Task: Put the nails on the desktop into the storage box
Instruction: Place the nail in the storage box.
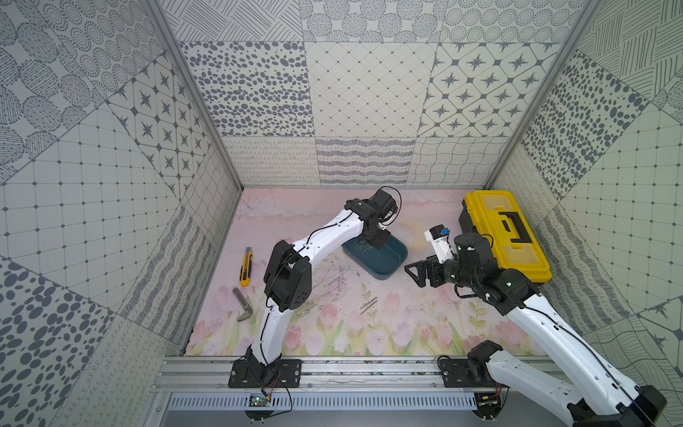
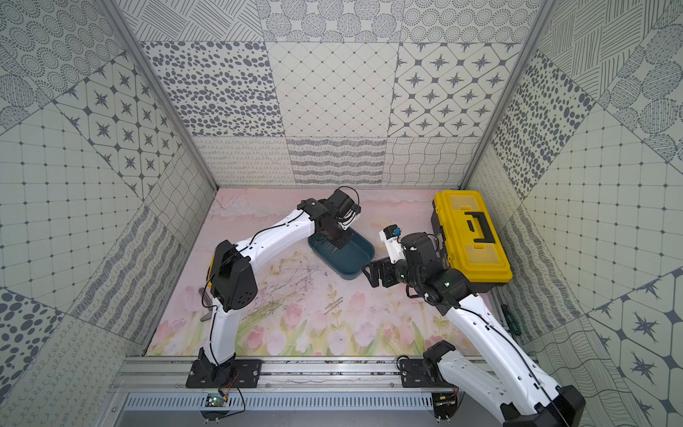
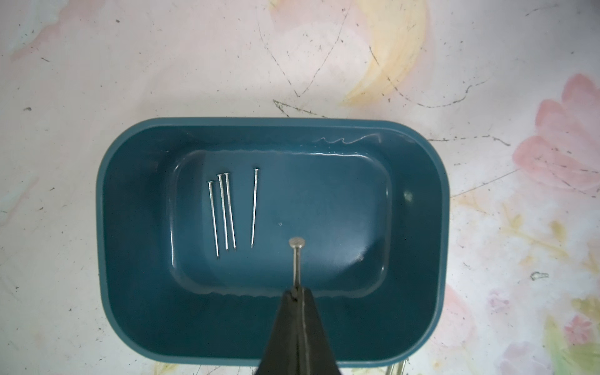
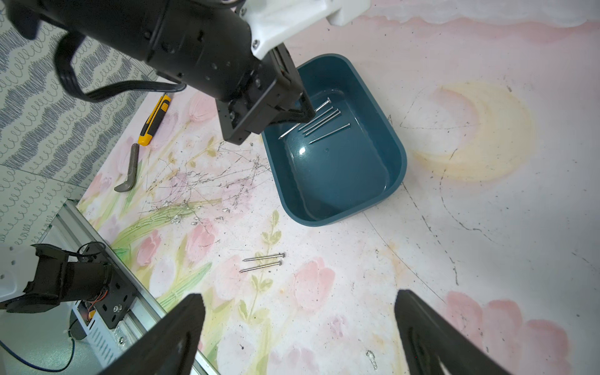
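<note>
So the desktop (image 1: 425, 325) is carrying the storage box (image 1: 388, 264) about midway along, closer to the back edge than the front. The left gripper (image 3: 297, 292) is hanging right over the box's inside, clamping a single nail (image 3: 296, 263). Its shaft is running roughly in line with the four nails (image 3: 230, 211) lying on the box floor, so I'm guessing a plain let-go drops it in. The right gripper (image 4: 300, 295) is gaping wide, holding nothing. It's looking like the nearer one to the two loose nails (image 4: 263, 257), lying side by side toward the front edge.
</note>
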You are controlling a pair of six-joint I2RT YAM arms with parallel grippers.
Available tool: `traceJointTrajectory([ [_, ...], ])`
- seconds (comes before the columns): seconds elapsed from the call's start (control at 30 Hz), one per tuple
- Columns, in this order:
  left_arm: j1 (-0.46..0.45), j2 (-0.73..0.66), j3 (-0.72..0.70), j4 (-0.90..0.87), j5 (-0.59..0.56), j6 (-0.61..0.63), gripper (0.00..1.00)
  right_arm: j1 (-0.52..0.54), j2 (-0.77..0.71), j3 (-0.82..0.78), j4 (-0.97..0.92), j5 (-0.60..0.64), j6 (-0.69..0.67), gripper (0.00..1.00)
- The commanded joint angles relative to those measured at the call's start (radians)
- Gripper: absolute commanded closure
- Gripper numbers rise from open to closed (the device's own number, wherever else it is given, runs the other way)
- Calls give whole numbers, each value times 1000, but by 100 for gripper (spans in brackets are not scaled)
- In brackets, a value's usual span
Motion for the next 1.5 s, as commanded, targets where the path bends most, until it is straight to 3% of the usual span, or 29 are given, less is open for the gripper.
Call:
traceJointTrajectory([
  [0.0,5,42,30,-23,39,35,100,-12,-7,-1,19,-17,-14,3],
  [0.63,18,143,35,39,64,37,100,-38,26,-6,21,-41,-14,3],
  [1.47,45,253,121,-10,40,89,100,-57,46,-9,30,-60,-17,3],
])
